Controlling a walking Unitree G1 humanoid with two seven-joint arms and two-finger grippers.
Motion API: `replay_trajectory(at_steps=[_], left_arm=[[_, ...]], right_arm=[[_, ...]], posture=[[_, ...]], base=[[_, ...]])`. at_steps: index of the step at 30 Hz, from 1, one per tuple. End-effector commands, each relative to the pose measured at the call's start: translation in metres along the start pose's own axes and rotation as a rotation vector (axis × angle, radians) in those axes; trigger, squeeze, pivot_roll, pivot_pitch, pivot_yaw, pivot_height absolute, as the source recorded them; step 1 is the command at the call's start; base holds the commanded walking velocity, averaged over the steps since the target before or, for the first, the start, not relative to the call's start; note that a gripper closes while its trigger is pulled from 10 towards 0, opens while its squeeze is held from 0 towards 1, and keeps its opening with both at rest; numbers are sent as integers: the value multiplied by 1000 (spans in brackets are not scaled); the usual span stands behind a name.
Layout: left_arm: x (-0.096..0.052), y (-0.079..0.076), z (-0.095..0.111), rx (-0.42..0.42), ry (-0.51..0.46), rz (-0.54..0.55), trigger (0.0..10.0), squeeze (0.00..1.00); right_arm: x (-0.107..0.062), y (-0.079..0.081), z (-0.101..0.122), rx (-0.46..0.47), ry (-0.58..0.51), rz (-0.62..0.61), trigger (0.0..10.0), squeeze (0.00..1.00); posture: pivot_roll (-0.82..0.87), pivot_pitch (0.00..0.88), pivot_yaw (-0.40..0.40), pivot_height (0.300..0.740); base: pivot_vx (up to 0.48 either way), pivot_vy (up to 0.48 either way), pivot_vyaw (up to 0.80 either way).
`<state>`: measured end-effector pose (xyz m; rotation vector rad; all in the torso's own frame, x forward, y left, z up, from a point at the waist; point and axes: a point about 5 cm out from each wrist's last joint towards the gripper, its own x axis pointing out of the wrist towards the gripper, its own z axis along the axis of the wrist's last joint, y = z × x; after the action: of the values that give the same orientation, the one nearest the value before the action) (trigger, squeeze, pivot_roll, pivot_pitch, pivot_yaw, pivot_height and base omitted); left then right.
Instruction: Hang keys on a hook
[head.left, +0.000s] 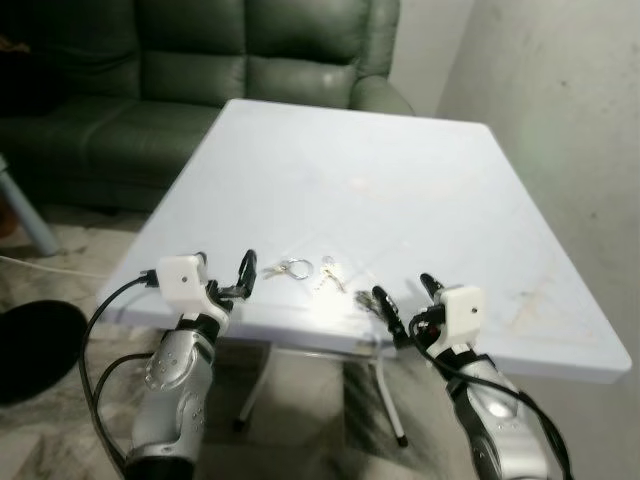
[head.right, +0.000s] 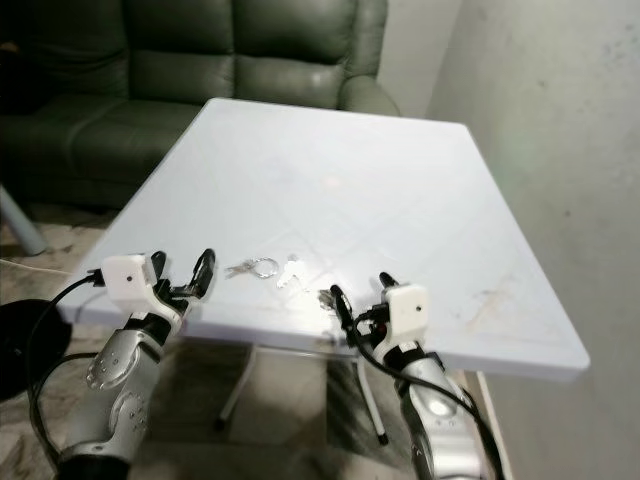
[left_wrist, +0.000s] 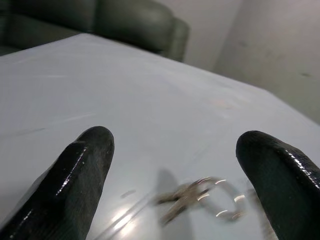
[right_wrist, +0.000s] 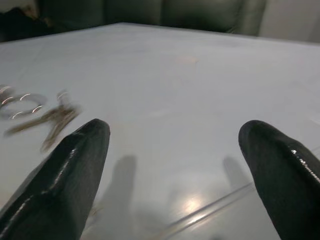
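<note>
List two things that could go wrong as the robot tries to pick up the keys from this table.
1. The keys lie flat on the smooth white table, so fingers closing on them may slide them instead of lifting them.
2. They lie close to the table's near edge, between the open left gripper and open right gripper; a nudge could perhaps push them off.

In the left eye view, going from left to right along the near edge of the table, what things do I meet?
Left gripper → key ring → keys → right gripper, all at the near edge of the table.
</note>
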<state>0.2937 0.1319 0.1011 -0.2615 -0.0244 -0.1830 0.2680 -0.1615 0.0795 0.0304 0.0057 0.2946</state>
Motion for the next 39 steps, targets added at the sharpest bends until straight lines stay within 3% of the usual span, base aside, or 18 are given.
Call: replay_trajectory(at_steps=[1, 8, 17, 22, 28, 39], left_arm=[[0, 10, 7, 28, -19, 37, 10000, 0], [1, 4, 3, 51, -12, 44, 10000, 0], [-8, -10, 1, 71, -35, -65, 10000, 0], [-15, -17, -5, 78, -16, -110, 10000, 0], [-23, -27, -7, 91, -17, -172, 10000, 0], [-29, -29, -6, 128, -22, -178, 10000, 0]], right_arm=[[6, 6, 6, 3, -28, 24, 10000, 0], [7, 6, 5, -3, -17, 35, 10000, 0], [12, 5, 7, -29, 10, 108, 10000, 0], [21, -2, 11, -56, 36, 143, 10000, 0], [42, -6, 23, -100, 64, 218, 10000, 0], [68, 8, 32, -145, 50, 268, 10000, 0]], posture=[[27, 0, -80, 702], [29, 0, -83, 702], [31, 0, -84, 702], [36, 0, -88, 702], [48, 0, -104, 702], [85, 3, -124, 702]], base=[[255, 352, 0], [36, 44, 0], [0, 0, 0], [0, 0, 0], [0, 0, 0], [0, 0, 0]])
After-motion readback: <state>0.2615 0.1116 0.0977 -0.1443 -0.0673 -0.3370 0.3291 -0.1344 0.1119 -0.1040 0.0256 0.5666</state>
